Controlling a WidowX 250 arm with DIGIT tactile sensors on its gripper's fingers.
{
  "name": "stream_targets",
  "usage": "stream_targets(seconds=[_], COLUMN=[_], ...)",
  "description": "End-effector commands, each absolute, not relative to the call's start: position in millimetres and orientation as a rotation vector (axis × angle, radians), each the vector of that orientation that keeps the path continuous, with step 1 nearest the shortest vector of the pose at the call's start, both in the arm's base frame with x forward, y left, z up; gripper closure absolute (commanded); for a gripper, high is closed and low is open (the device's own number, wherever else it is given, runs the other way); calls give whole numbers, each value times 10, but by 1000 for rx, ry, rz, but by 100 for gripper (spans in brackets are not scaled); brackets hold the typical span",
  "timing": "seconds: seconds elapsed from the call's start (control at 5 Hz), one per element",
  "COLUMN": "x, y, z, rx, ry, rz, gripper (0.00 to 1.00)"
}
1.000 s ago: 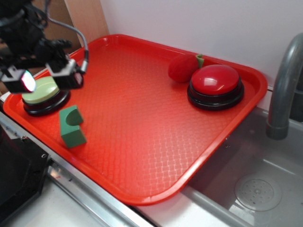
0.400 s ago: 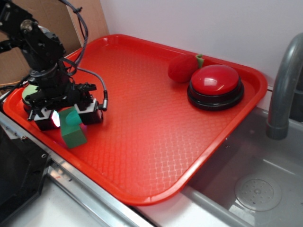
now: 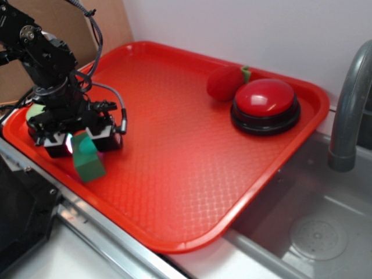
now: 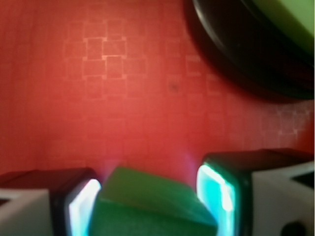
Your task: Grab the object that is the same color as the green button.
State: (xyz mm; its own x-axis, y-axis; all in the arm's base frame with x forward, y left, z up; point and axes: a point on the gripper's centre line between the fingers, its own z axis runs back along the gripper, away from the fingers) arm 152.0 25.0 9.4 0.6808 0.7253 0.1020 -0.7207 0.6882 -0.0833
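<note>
Arm [image 3: 43, 58]: matte black, blocky segmented housings w/ a round silver screw/joint cap near the top link. Black cables loop off the upper arm; grey cable curves round the wrist side. Gripper [image 3: 78, 141]: black body, white finger blocks w/ black edging, pads [image 4: 215, 189] glowing cyan-white in wrist view, pink-magenta in exterior view.

Green button [image 3: 35, 111] just behind the fingers [image 4: 78, 206]; open tray [image 3: 174, 145] rightward.

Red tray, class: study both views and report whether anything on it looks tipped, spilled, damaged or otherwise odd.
Nothing is spilled or broken. The green block sits flat on the red tray between the gripper fingers. The red button and plush strawberry sit undisturbed; the green button is mostly hidden.
</note>
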Motion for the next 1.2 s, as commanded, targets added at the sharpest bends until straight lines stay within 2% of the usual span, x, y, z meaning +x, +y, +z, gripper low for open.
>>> stream_targets(seconds=[0.0,0.2,0.4,0.6,0.8,1.0], x=[1623,1724,1928,2081,2230,2244], y=[283,267,128,-18,-111,-84], z=[486,986,1407,1790,2058,2131], rx=[-11,-90,-82,-114,-89,-112], ry=[-77,-81,-18,-6,-47,-81], rz=[751,626,490,316,208,168], gripper=[100,100,100,100,100,100])
